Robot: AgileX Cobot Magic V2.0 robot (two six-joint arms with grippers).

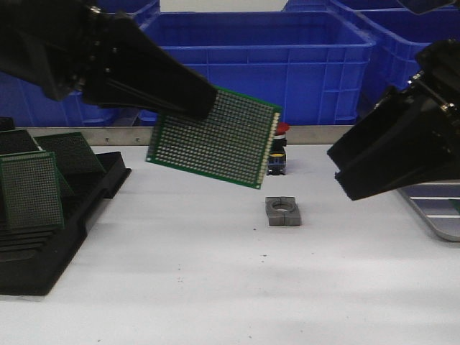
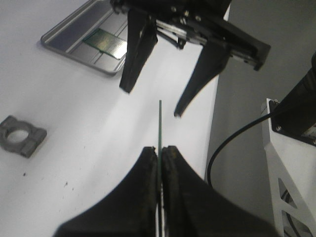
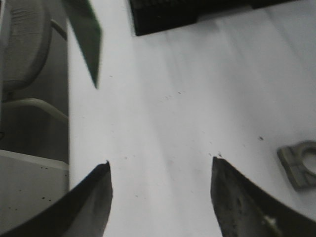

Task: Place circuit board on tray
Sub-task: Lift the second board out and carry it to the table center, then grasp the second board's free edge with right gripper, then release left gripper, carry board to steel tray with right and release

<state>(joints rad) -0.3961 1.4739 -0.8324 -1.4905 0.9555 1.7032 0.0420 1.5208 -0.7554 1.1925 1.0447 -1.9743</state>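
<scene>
My left gripper [image 1: 205, 100] is shut on the edge of a green perforated circuit board [image 1: 215, 136] and holds it tilted in the air above the table's middle. In the left wrist view the board [image 2: 160, 123] shows edge-on between the closed fingers. My right gripper [image 1: 341, 169] is open and empty, facing the board from the right with a gap between them; it also shows in the left wrist view [image 2: 149, 102]. The silver tray [image 1: 440, 231] lies at the right, partly hidden behind the right gripper. It holds another green board [image 2: 106, 42].
A black slotted rack [image 1: 72, 237] at the left holds several green boards [image 1: 29, 190]. A grey metal block [image 1: 283, 211] lies mid-table, with a red-capped part [image 1: 279, 154] behind it. Big blue bins [image 1: 259, 57] line the back.
</scene>
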